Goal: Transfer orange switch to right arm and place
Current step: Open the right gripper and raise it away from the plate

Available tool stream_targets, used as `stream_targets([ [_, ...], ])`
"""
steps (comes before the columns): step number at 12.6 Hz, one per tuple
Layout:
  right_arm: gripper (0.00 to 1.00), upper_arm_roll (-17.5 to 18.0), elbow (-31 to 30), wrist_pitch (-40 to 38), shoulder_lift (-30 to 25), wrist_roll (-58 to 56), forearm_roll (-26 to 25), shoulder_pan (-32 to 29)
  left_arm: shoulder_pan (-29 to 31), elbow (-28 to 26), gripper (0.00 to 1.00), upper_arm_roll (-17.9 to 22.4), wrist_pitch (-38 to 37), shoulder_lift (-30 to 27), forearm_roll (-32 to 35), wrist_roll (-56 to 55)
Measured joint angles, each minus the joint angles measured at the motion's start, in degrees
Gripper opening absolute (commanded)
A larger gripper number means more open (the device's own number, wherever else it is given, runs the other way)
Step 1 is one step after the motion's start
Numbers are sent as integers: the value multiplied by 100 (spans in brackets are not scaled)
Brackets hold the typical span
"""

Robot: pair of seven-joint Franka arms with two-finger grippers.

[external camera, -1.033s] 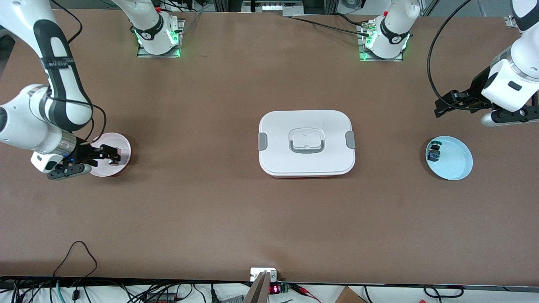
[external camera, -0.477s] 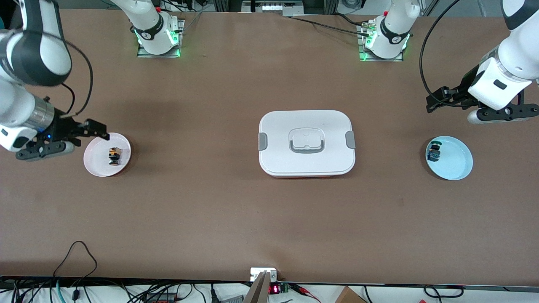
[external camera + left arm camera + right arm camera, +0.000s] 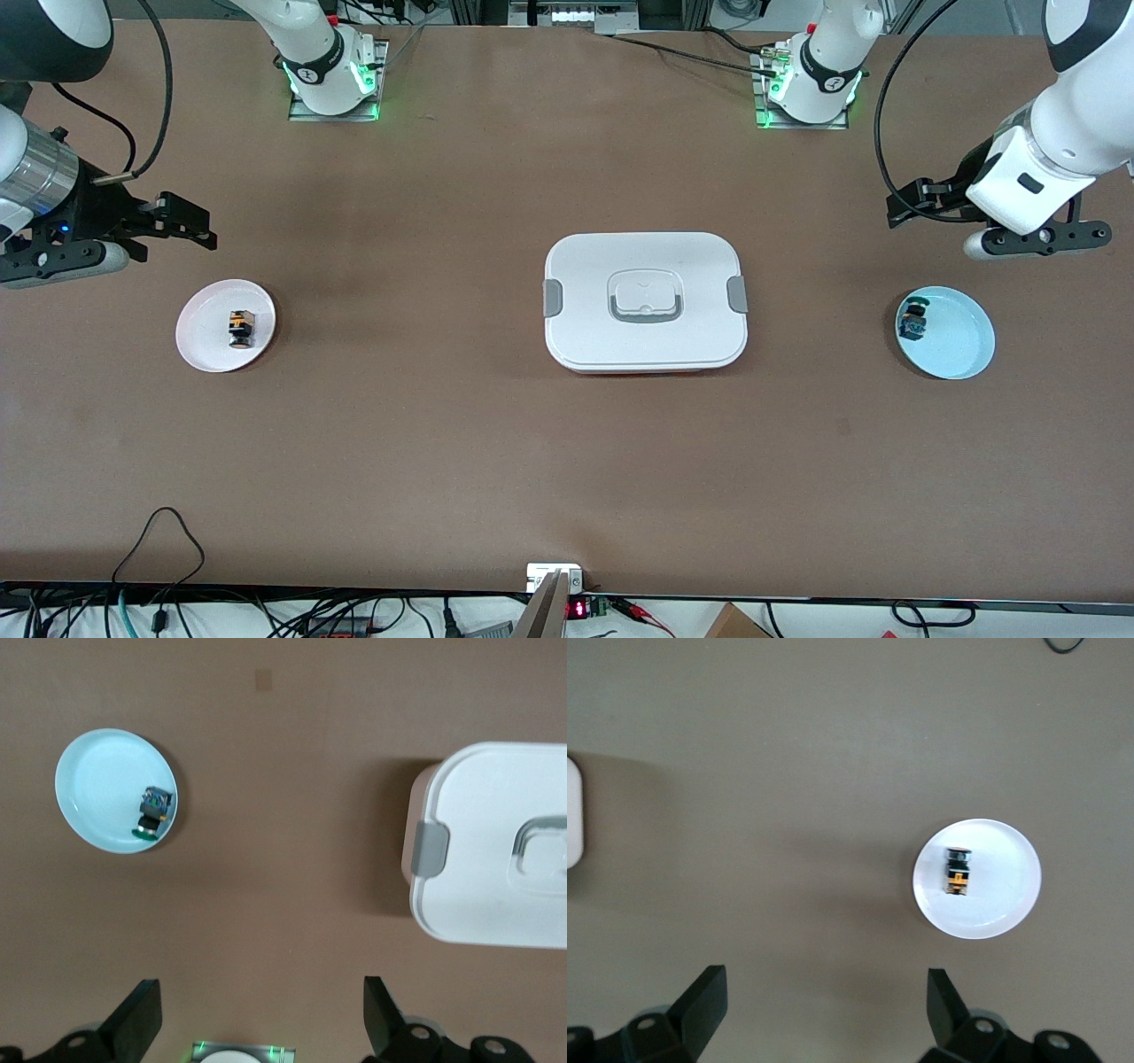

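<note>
The orange switch point(image 3: 239, 325) lies free on the pink plate point(image 3: 205, 346) at the right arm's end of the worktop point(image 3: 443, 443). The white box point(image 3: 645, 301) and the blue plate point(image 3: 961, 341) with its small parts have not moved. Since a second ago the right gripper point(image 3: 182, 221) has lifted off the pink plate, jaws apart and empty. The left gripper point(image 3: 904, 211) has stayed at about the same height, jaws apart.
</note>
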Motion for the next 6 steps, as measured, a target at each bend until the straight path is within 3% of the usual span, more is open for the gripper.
stream_targets([
  [6,100,42,0,-15,13,162,-177,107,251,597,100,53,7,145,0,12],
])
